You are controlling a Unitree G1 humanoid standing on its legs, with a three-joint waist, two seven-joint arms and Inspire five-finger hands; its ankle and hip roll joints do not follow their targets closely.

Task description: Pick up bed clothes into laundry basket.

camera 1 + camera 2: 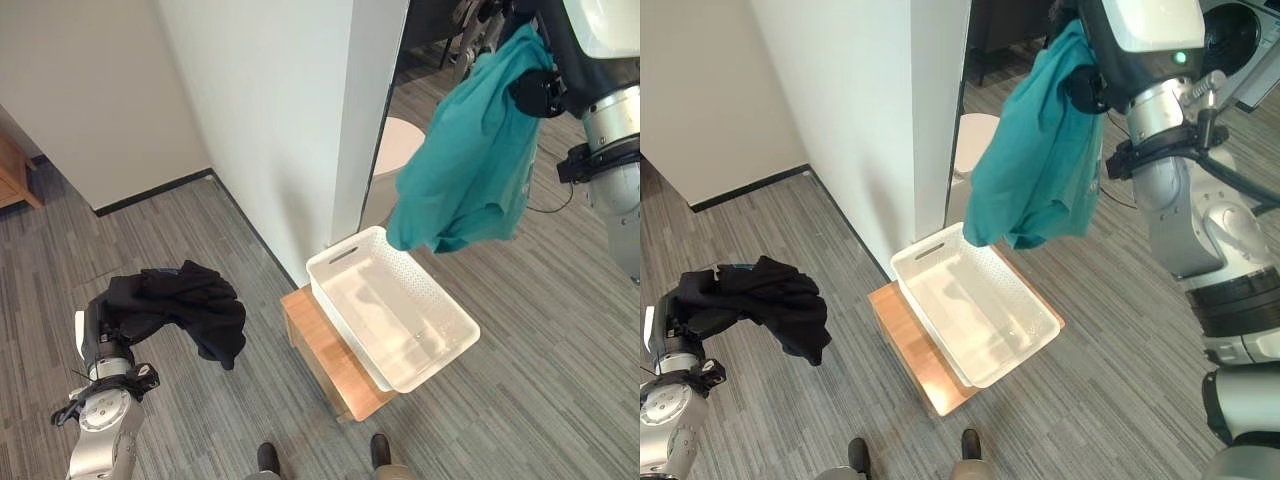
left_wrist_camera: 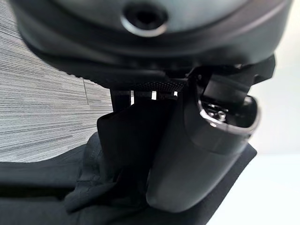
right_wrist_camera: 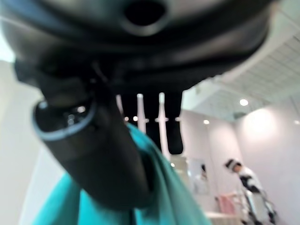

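Observation:
A teal garment [image 1: 465,160] hangs from my right hand [image 1: 535,92], raised high above and just behind the white laundry basket [image 1: 440,365]. The hand's fingers are curled into the cloth [image 3: 159,197]. The basket holds nothing and rests on a low wooden stool [image 1: 325,355]. My left hand [image 1: 100,318] is held low at the left, shut on a black garment [image 1: 185,305] that droops off it above the floor. In the left wrist view the black cloth [image 2: 122,159] is pressed between thumb and fingers.
A white wall corner [image 1: 300,130] stands right behind the basket. A white round object [image 1: 395,150] sits on the floor past the corner. Grey plank floor [image 1: 540,380] lies open to the right of the stool. A person [image 3: 243,180] stands far off in the right wrist view.

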